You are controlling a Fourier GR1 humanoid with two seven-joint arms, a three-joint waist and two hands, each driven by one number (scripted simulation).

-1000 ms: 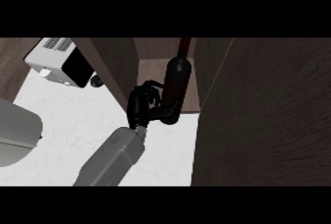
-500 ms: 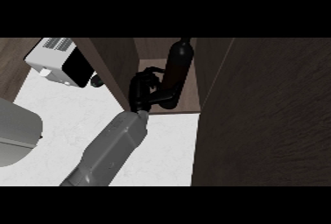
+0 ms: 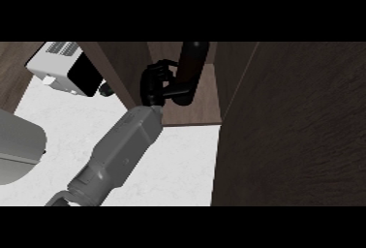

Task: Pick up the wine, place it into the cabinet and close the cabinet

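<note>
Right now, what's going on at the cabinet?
One hand, at the end of a grey forearm coming up from the lower left, is curled round the dark wine bottle and holds it inside the open cabinet, above the wooden shelf. I cannot tell whether the bottle's base touches the shelf. The cabinet door stands open at the right. No other hand shows.

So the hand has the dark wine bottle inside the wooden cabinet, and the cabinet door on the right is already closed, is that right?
Not quite. The head view shows the left hand with its fingers curled round the dark wine bottle inside the wooden cabinet, but the dark wooden cabinet door on the right is open, not closed.
</note>
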